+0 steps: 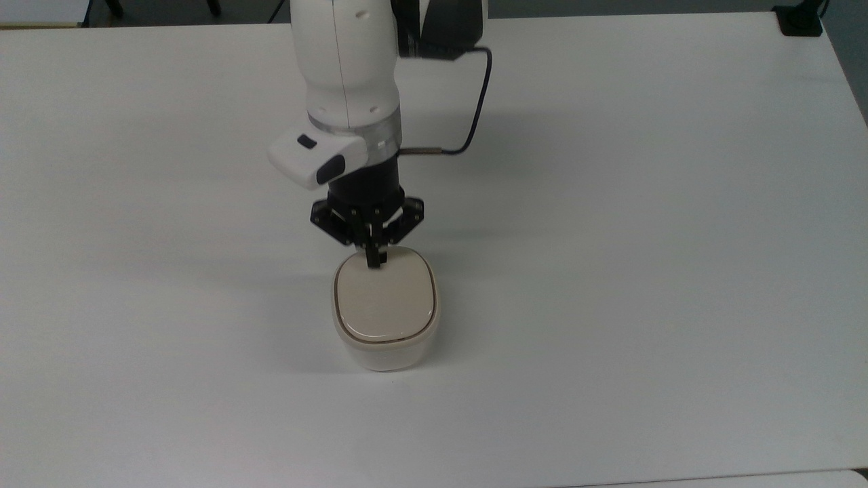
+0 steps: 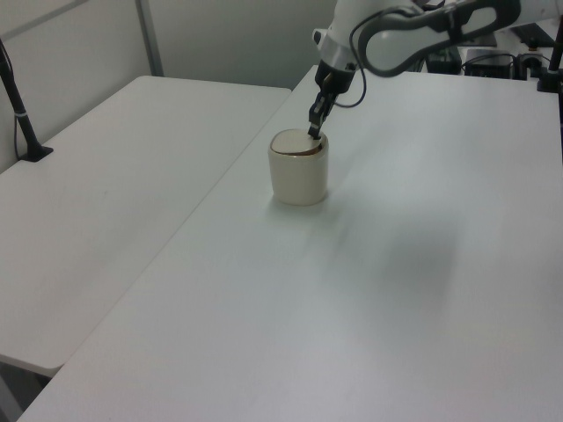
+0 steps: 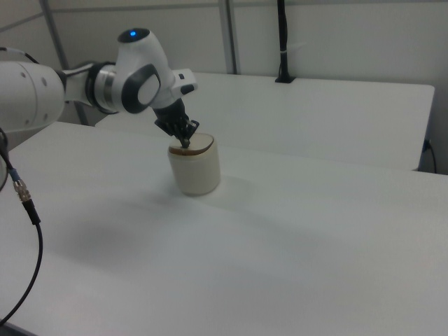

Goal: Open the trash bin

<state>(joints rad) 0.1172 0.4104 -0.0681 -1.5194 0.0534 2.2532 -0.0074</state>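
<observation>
1. Top view: the trash bin (image 1: 385, 312) stands near the middle of the white table (image 1: 644, 237), well apart from every table edge, with bare surface on all sides. The gripper (image 1: 373, 261) points down at the far edge of the bin's beige lid (image 1: 385, 298), its fingers (image 1: 372, 256) pressed together into one black tip touching the lid there. A black cable (image 1: 475, 102) loops off the arm on the top view's right.

2. Left view: the bin sits close to the table's left edge, beside a second table (image 2: 114, 202) on the left view's left. The gripper (image 2: 313, 132) meets the lid's far right rim; the lid (image 2: 295, 143) looks tilted, raised at the near side.

3. Right view: the gripper (image 3: 185, 143) presses the lid's left edge, and the lid (image 3: 199, 143) slants down toward the right view's right above the bin (image 3: 195, 168).
</observation>
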